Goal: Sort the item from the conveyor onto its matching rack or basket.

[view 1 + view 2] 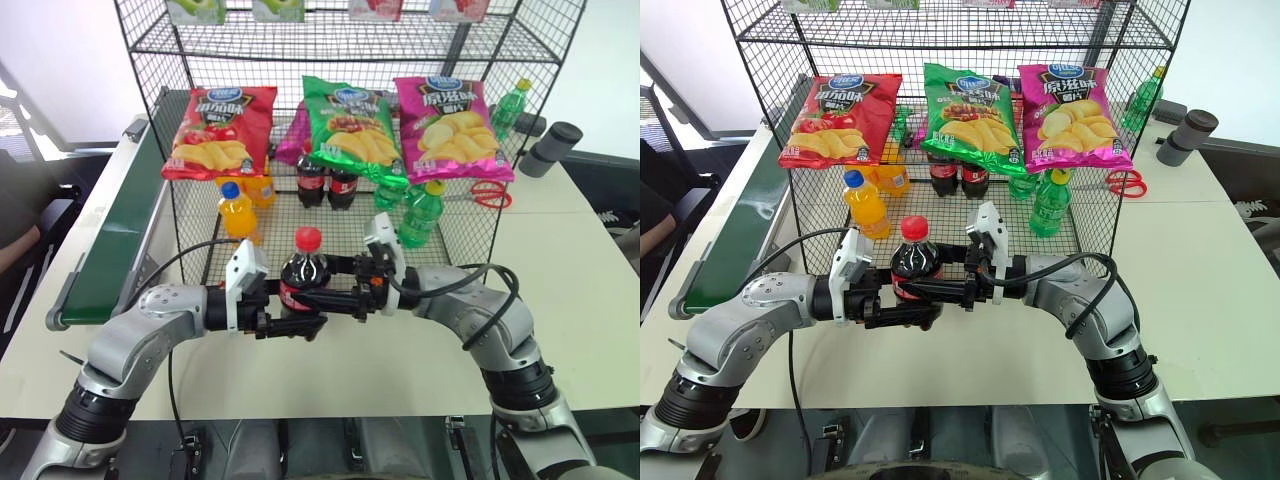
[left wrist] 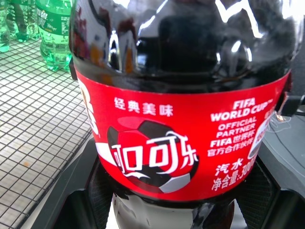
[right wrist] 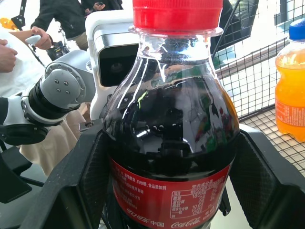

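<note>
Cola bottle upright, cap up, held in the air between both arms, in front of the wire rack. Right gripper clamped on its label; left gripper fingers flank the base — grip unclear. Rack shelf lies at 12 o'clock, conveyor at 10 — right arm looks set to carry.

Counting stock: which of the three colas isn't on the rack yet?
The cola with the visible red cap, upright between both grippers in front of the rack; the other two stand inside, behind the chip bags.

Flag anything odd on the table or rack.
Red scissors lie on the table beside the rack, unrelated to the drinks. The orange soda, green bottle and held cola stand upright; no spills.
</note>
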Robot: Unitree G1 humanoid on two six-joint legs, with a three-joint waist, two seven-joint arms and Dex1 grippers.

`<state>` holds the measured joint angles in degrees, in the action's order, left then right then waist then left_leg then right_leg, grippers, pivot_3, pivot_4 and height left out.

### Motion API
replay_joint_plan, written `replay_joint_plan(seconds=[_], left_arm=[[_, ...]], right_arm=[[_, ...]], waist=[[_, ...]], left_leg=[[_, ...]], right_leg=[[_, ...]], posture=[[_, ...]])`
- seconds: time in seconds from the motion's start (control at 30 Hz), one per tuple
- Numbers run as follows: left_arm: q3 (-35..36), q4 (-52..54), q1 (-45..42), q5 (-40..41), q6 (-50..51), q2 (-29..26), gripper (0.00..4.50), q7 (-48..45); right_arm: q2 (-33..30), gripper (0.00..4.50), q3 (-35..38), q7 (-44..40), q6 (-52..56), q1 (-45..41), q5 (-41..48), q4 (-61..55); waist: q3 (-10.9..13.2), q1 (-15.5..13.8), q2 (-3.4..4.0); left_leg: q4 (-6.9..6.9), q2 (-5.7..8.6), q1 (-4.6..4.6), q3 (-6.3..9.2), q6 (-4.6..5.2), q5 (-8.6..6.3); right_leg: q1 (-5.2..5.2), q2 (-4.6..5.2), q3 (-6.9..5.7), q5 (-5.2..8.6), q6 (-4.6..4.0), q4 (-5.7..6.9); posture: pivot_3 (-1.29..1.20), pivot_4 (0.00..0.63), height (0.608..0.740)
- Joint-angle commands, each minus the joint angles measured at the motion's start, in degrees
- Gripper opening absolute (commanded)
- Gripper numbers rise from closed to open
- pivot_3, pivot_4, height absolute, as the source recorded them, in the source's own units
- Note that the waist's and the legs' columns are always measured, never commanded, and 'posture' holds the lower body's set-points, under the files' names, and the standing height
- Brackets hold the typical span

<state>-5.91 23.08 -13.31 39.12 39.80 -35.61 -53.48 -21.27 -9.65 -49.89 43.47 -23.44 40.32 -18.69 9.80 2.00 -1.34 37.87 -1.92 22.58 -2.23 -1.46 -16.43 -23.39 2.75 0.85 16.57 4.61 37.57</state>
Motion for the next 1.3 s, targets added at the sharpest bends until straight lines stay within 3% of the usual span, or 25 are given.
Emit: replay_joint_plan(seconds=[0.03,0.33,0.57,0.7,0.87,1.1,1.3], left_arm=[[1.8,1.9,-1.4,-1.3,-2.6,0.5,4.46,1.6],[10.7,6.2,8.6,0.6,-2.7,-3.6,4.46,3.3],[17.7,8.0,18.0,-2.8,-8.3,-1.8,4.46,8.6],[17.6,6.6,19.4,-7.7,-15.7,1.7,4.46,11.5],[16.6,3.3,17.4,-11.9,-22.8,5.7,4.46,14.0],[14.6,1.5,16.2,-13.0,-25.1,7.5,4.46,13.7],[12.8,1.8,15.0,-12.4,-23.3,7.3,4.46,13.5]], right_arm=[[1.2,2.94,-0.4,-0.1,-0.4,0.0,1.4,-2.2],[2.4,2.94,1.4,3.5,-5.9,-0.9,-3.5,1.7],[4.9,2.94,2.3,8.4,-18.5,-3.2,-13.7,11.0],[7.6,2.94,0.6,15.1,-34.7,-4.4,-25.9,22.3],[11.5,2.94,0.4,20.6,-49.8,-5.2,-33.4,34.9],[15.8,2.94,3.0,29.5,-61.4,-9.9,-37.8,50.3],[17.8,2.94,4.5,31.0,-65.3,-14.5,-38.1,59.7]], waist=[[0.0,0.0,0.00],[0.0,0.4,0.00],[0.0,0.2,0.00],[0.0,0.0,0.00],[0.0,0.2,0.01],[0.0,0.6,0.01],[0.0,0.5,0.01]], left_leg=[[0.01,0.00,0.00,0.00,0.00,0.00],[0.01,-0.05,-0.01,0.01,0.00,0.00],[0.03,-0.02,-0.03,0.01,-0.01,0.00],[0.03,-0.01,-0.04,-0.03,-0.01,0.00],[0.03,-0.01,-0.03,-0.06,-0.02,0.00],[0.03,-0.03,-0.06,-0.13,-0.02,0.01],[0.06,-0.03,-0.10,-0.14,-0.08,0.04]], right_leg=[[0.00,0.00,0.00,0.00,0.00,0.01],[-0.03,-0.02,0.02,0.00,0.00,0.06],[-0.02,0.05,0.02,0.01,-0.01,0.09],[-0.01,0.08,0.03,0.01,-0.01,0.08],[-0.03,0.06,0.03,0.01,-0.02,0.11],[-0.07,0.05,0.10,0.00,-0.01,0.22],[-0.07,0.06,0.11,0.00,-0.01,0.35]], posture=[[0.00,0.150,0.734],[0.00,0.150,0.734],[0.00,0.150,0.734],[0.00,0.150,0.734],[0.00,0.150,0.734],[0.00,0.150,0.734],[0.00,0.150,0.734]])
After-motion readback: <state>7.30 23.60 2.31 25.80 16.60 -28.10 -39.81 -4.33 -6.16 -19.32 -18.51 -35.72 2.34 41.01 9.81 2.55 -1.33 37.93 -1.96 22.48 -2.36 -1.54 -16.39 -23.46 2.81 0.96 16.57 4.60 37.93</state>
